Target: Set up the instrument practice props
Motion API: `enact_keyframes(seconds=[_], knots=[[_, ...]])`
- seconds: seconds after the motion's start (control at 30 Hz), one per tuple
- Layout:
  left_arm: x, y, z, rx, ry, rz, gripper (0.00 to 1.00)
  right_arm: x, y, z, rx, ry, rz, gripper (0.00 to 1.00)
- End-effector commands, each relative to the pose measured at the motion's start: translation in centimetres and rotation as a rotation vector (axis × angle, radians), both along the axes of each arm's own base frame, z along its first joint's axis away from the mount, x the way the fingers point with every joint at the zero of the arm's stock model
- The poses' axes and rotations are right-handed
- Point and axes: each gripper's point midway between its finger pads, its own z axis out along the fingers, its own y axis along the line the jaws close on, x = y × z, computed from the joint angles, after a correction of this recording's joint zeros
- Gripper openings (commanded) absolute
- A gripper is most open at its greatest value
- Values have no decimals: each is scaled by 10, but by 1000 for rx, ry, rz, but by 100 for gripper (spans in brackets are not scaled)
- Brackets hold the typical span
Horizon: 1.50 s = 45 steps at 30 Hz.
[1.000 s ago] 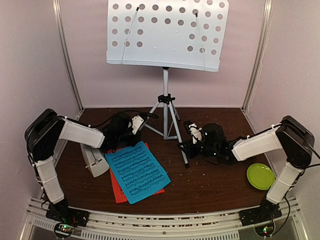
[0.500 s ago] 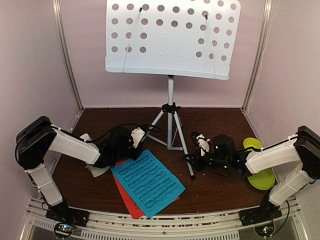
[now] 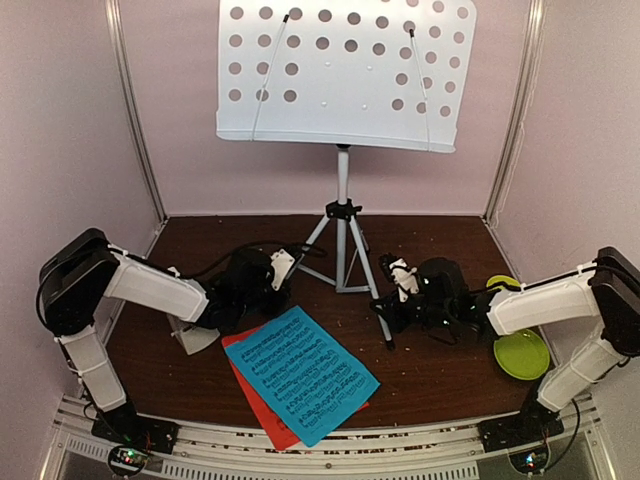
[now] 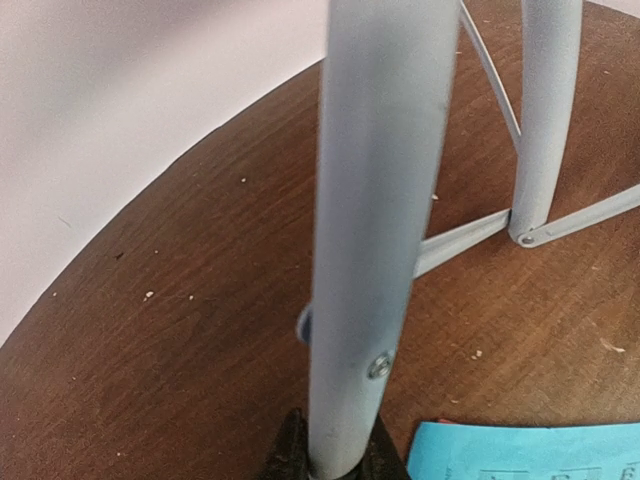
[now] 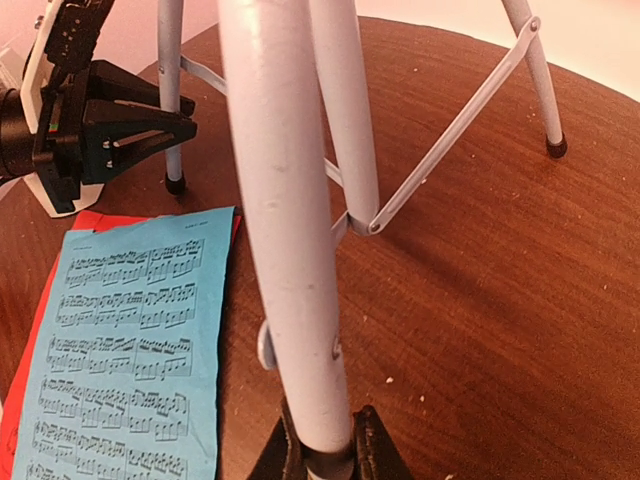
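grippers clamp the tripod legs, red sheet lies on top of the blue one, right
No: the blue sheet lies on top of the red sheet, seen in the top external view. The left gripper and right gripper do clamp tripod legs.

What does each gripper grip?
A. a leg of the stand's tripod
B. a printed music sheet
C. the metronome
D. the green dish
A: the wrist views show the left gripper and the right gripper each closed around a tripod leg.

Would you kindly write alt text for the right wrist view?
The right gripper clamps a grey tripod leg on a brown table. Left of it, a blue music sheet overlaps a red sheet; the left gripper holds a second leg.
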Motion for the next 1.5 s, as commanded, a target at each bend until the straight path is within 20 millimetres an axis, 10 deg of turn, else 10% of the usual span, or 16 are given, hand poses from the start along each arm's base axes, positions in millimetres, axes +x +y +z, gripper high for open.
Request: enact_keyframes(seconds=[0.0, 0.53, 0.77, 1.0, 1.1, 1.47], knots=[[37, 37, -4, -27, 31, 146, 0, 28, -11, -6, -21, 24, -116, 0], [28, 18, -20, -34, 91, 3, 0, 9, -1, -9, 19, 46, -33, 5], [8, -5, 5, -103, 101, -95, 32, 9, 1, 12, 38, 16, -33, 30], [-4, 17, 53, -194, 47, -25, 78, -3, -12, 57, 92, -19, -56, 66], [-15, 29, 64, -209, 59, -2, 80, -11, -21, 70, 108, 6, -73, 68], [-83, 10, 29, -226, 202, -13, 75, -91, -17, 14, 171, 486, -22, 65]])
